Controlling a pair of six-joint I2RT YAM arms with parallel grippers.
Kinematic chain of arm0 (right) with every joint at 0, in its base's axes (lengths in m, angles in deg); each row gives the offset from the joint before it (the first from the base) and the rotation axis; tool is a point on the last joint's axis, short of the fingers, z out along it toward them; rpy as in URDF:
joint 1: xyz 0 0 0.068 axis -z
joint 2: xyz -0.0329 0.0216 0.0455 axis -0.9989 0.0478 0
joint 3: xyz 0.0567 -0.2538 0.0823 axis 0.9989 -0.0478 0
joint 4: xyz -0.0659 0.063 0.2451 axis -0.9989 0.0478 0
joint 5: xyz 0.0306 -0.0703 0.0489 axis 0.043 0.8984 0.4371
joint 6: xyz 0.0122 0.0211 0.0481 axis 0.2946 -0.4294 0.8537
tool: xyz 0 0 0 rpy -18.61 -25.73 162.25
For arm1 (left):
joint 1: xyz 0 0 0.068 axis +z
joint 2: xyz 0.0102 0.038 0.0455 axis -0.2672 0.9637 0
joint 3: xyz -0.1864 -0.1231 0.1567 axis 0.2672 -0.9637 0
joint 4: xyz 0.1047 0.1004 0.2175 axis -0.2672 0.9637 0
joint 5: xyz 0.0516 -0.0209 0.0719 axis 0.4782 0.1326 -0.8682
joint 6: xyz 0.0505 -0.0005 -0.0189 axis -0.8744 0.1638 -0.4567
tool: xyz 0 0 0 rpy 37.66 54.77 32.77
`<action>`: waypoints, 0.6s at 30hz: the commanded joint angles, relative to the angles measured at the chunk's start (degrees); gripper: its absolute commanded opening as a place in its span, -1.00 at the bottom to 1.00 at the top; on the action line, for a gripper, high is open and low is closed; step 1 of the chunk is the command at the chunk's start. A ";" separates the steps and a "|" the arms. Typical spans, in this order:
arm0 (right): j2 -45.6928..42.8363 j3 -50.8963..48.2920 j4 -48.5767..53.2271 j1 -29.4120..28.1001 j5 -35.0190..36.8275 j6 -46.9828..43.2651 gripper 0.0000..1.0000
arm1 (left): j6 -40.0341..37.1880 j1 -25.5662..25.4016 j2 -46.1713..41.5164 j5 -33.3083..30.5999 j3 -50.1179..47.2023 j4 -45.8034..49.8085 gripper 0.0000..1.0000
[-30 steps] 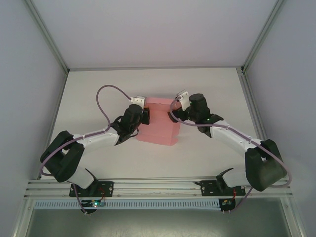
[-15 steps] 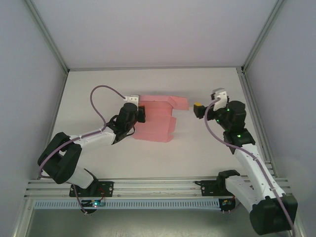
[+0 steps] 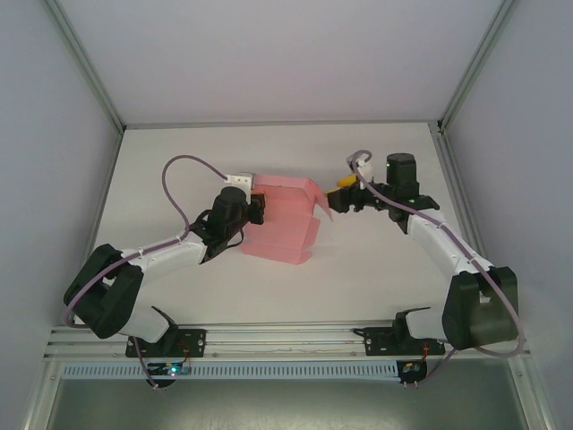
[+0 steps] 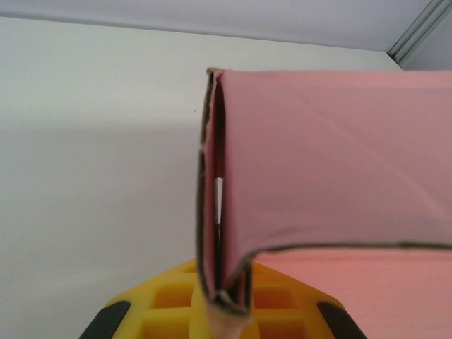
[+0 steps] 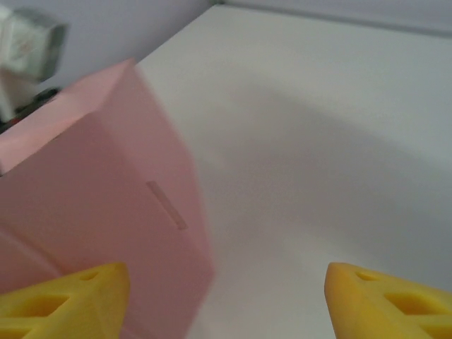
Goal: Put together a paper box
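Note:
The pale pink paper box [image 3: 279, 226] lies part-folded on the white table, its far right flap [image 3: 312, 195] standing up. My left gripper [image 3: 257, 208] is shut on the box's left edge. In the left wrist view the doubled cardboard edge [image 4: 212, 212] runs down into the left gripper [image 4: 226, 300], between its yellow jaws. My right gripper [image 3: 337, 199] is open just right of the raised flap, holding nothing. In the right wrist view the pink box [image 5: 99, 205] sits at the left, near the right gripper's [image 5: 226, 296] left fingertip [image 5: 67, 296]; whether they touch is unclear.
The white table [image 3: 376, 269] is bounded by grey walls and aluminium frame posts [image 3: 448, 134] at the back corners. A purple cable [image 3: 183, 179] loops over the left arm. Bare table lies in front of and behind the box.
The right gripper left the box, swung out to the right, and has come back close to its right flap. The flap stands more upright. The left gripper keeps its hold.

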 commanded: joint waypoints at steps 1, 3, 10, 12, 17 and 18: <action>-0.03 -0.04 1.09 -1.82 -5.90 -4.44 0.45 | 1.07 0.30 0.05 -1.75 1.67 -0.92 -1.00; -0.03 -0.51 0.65 -3.83 -4.30 -4.56 0.43 | 1.40 0.30 0.58 -1.78 2.34 -0.52 -1.00; 2.20 0.48 -0.38 -10.85 7.12 -4.14 0.40 | 1.95 0.32 1.59 -2.32 3.57 0.71 -1.00; 2.47 0.42 -0.28 -12.17 8.93 -3.97 0.40 | 2.05 0.36 1.74 -3.42 3.89 1.73 -1.00; 1.50 -0.75 1.58 -14.27 9.49 -5.82 0.46 | 2.48 0.30 2.12 -7.11 4.75 4.37 -1.00; 1.13 -1.03 2.07 -14.33 9.84 -5.94 0.47 | 2.52 0.29 2.10 -7.49 4.75 4.69 -1.00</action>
